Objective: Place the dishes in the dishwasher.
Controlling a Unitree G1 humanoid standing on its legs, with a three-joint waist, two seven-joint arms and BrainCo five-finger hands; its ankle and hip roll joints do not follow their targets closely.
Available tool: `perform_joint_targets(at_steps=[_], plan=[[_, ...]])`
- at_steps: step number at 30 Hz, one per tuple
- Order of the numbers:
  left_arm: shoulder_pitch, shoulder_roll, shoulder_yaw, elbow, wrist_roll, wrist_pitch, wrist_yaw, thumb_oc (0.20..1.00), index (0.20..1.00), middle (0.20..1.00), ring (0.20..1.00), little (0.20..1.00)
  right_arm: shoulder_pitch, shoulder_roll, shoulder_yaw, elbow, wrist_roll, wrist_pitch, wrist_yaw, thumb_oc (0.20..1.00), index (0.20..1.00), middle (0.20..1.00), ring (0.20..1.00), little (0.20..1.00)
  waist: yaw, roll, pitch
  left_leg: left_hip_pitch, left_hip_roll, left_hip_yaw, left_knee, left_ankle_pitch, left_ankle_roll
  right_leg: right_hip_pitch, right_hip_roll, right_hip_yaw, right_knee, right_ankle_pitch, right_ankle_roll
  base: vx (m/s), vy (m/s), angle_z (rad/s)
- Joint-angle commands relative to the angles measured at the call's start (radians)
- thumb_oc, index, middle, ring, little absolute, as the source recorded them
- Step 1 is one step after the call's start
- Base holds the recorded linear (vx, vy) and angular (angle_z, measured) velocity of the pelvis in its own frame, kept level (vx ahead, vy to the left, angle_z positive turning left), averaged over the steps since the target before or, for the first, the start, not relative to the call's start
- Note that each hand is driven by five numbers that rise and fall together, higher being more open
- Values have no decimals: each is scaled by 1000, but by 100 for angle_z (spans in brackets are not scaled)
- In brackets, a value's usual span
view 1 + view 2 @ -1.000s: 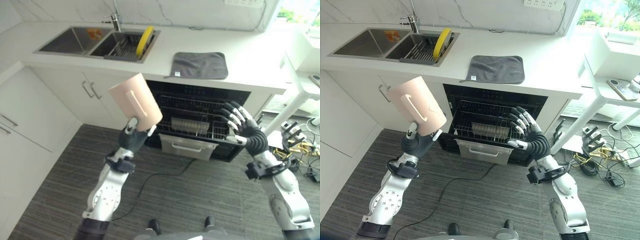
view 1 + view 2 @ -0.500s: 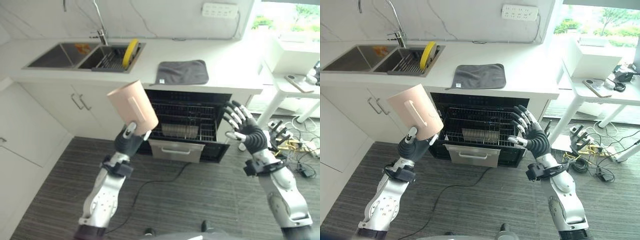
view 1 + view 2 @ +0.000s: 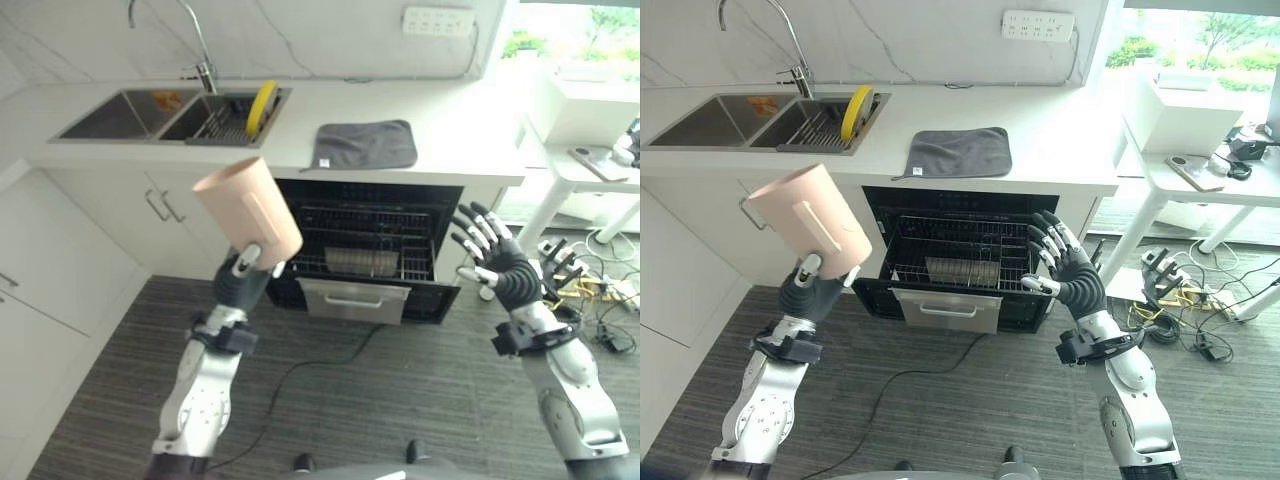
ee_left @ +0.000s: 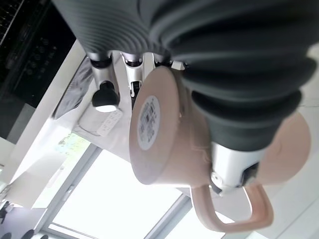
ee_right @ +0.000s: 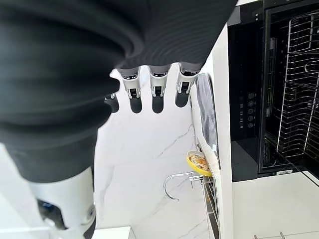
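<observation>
Fingers of the left hand [image 3: 238, 285] are curled round a big pink cup [image 3: 247, 210], held up in the air in front of the cupboard doors, just left of the open dishwasher [image 3: 370, 245]. The left wrist view shows what the eye views hide: the cup's flat bottom with a sticker. The right hand [image 3: 503, 272] is up by the dishwasher's right side, fingers spread wide, holding nothing. A yellow plate [image 3: 261, 105] stands in the sink [image 3: 140, 113], and a grey cloth [image 3: 365, 145] lies on the white surface [image 3: 470, 150].
</observation>
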Motion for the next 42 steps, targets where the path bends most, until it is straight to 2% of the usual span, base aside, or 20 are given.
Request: perform_joint_targets(at_steps=[1,6,9,10,12,14,15,16,17,18,20,22,25,27,29,33,36,37,42], plan=[[-122,21,18,-28,-7,-78,41,200,200,200,200,200,-101,16,-4,-20,1,-64,-60,1000,1000,1000,1000,1000,15,-22,9,53,-114,-69,0,-138,92,31,69,32,-47,-23,-14,-77,-343,-8],[-96,17,21,-25,-34,-83,18,200,200,200,200,200,-72,4,-9,-24,-7,-66,-45,1000,1000,1000,1000,1000,4,-19,-5,86,-89,9,0,-151,87,72,109,53,-55,-59,-37,25,-203,-24],[-92,15,18,-23,-42,-71,11,200,200,200,200,200,-61,4,-17,-20,4,-66,-31,1000,1000,1000,1000,1000,-3,-17,-1,101,-74,51,7,-137,72,85,118,58,-55,-66,-44,60,-162,-16],[-93,18,17,-23,-46,-65,14,200,200,200,200,200,-57,-3,-21,-24,13,-62,-24,1000,1000,1000,1000,1000,-8,-20,3,92,-69,69,48,-140,61,89,118,61,-55,-67,-49,45,-210,-17],[-90,21,12,-25,-53,-59,7,200,200,200,200,200,-43,-20,-32,-33,35,-54,-2,1000,1000,1000,1000,1000,-16,-34,20,-2,-45,84,271,-101,23,99,115,69,-55,-67,-72,9,-215,0],[-75,16,4,-33,-28,-61,-12,200,200,200,200,200,-35,-29,-31,-35,37,-59,13,1000,1000,1000,1000,1000,-13,-41,43,-106,-40,45,473,-67,5,102,112,83,-54,-59,-92,5,-116,18],[-74,15,2,-32,-20,-63,-14,200,200,200,200,200,-36,-27,-28,-32,31,-62,15,1000,1000,1000,1000,1000,-13,-39,45,-122,-33,37,478,-61,4,103,114,84,-54,-58,-92,101,0,7],[-72,21,1,-30,-12,-66,-29,200,200,200,200,200,-48,-22,-16,-17,22,-65,17,1000,1000,1000,1000,1000,-8,-36,53,-120,-7,48,389,-54,8,113,114,90,-55,-62,-83,324,292,-6],[-59,38,11,-35,-33,-76,-44,200,200,200,200,200,-57,-22,-13,-12,28,-61,27,1000,1000,1000,1000,1000,-4,-10,51,-48,55,63,43,-2,1,128,109,90,-55,-91,-60,376,365,-31],[-61,44,18,-36,-43,-73,-39,200,200,200,200,200,-53,-22,-17,-16,28,-60,35,1000,1000,1000,1000,1000,-4,-1,51,-51,73,55,0,33,-7,135,108,92,-55,-98,-58,344,397,-40],[-60,45,23,-10,-48,-84,-57,200,200,200,200,200,-39,-23,-26,-15,47,-61,60,1000,1000,1000,1000,1000,-4,9,55,-94,97,31,0,73,-28,157,103,91,-55,-115,-56,184,242,-17],[-51,40,26,-3,-55,-84,-68,200,200,200,200,200,-25,-37,-40,-15,48,-62,73,1000,1000,1000,1000,1000,3,10,50,-102,93,2,0,56,-24,170,89,98,-55,-131,-52,245,295,0],[-60,34,34,-14,-66,-68,-73,200,200,200,200,200,-16,-56,-58,-29,59,-61,64,1000,1000,1000,1000,1000,-4,13,40,-84,87,47,0,36,-24,186,53,70,-55,-134,-31,257,323,-45],[-84,33,23,-12,-73,-55,-55,200,200,200,200,200,-20,-45,-60,-36,67,-55,49,1000,1000,1000,1000,1000,-4,11,29,-74,75,41,0,19,-18,194,24,49,-55,-127,-9,257,273,-18],[-128,29,8,2,-57,-34,-40,200,200,200,200,200,-33,-25,-48,-45,46,-50,18,1000,1000,1000,1000,1000,2,2,18,-62,50,34,0,-1,-4,199,-15,18,-55,-112,21,262,260,4],[-134,24,12,-3,-49,-3,-41,200,200,200,200,200,-34,-3,-36,-58,14,-28,-4,1000,1000,1000,1000,1000,18,-15,7,-44,21,30,0,-26,18,196,-50,-5,-49,-97,45,186,166,19],[-125,27,8,-15,-45,10,-33,200,200,200,200,200,-34,1,-40,-59,21,-19,-8,1000,1000,1000,1000,1000,32,-25,4,-43,6,21,0,-39,32,200,-58,-6,-49,-94,51,151,122,6],[-120,32,3,-17,-48,22,-32,200,200,200,200,200,-37,2,-42,-63,28,-15,-22,1000,1000,1000,1000,1000,41,-30,3,-44,-3,13,0,-40,47,195,-59,5,-38,-90,55,114,142,-1],[-103,38,-5,-42,-23,43,-28,200,200,200,200,200,-26,7,-40,-70,24,-17,-25,1000,1000,1000,1000,1000,44,-39,2,-27,-36,13,0,-64,77,185,-69,26,24,-97,68,120,193,-6]])
